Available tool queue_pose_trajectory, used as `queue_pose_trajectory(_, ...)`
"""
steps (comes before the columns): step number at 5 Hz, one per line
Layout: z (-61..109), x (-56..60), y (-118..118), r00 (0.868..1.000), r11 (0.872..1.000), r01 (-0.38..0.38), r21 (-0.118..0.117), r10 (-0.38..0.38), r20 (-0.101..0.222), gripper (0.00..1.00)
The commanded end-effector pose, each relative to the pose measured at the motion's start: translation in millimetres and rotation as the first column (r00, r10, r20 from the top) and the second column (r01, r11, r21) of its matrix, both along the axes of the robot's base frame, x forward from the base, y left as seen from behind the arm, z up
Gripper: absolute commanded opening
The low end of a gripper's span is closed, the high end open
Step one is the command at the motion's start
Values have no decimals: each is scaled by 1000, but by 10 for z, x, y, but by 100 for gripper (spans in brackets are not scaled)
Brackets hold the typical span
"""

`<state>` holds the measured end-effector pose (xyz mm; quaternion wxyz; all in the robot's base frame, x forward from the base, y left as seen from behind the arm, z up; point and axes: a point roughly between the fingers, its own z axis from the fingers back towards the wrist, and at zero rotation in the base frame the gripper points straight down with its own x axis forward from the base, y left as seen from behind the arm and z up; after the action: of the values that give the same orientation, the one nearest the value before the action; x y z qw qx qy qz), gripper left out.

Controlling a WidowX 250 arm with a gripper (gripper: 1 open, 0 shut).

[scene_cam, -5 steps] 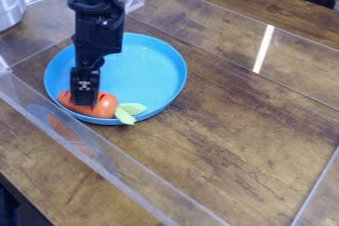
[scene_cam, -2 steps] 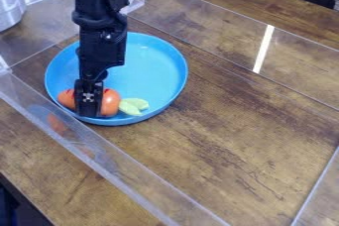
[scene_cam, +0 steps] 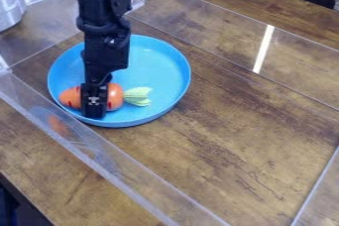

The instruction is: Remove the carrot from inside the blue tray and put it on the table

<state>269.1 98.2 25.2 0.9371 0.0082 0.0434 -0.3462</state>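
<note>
Fingers (scene_cam: 94,99): I see them spread wide, pointing straight down, set over the middle of the carrot (scene_cam: 111,95); contact I cannot confirm. Carrot: orange, lying flat inside the blue tray (scene_cam: 162,71) by its near-left rim, pale green leaves aimed toward the tray's centre. Blue tray: round, resting on the table (scene_cam: 239,141) toward the far-left corner. Arm (scene_cam: 101,17): black, rising upright from the fingers.

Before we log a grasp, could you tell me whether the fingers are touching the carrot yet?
Cannot tell. In the only camera view the open gripper sits directly in front of the carrot in the blue tray, hiding any contact or gap.
</note>
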Motion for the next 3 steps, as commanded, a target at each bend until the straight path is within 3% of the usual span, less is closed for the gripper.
queue_pose_trajectory(1,45,38,117,999,999,-33,3,33,34,100)
queue_pose_trajectory(2,25,42,158,998,999,-42,0,42,37,100)
queue_pose_trajectory(3,23,43,161,998,999,-45,1,45,38,0)
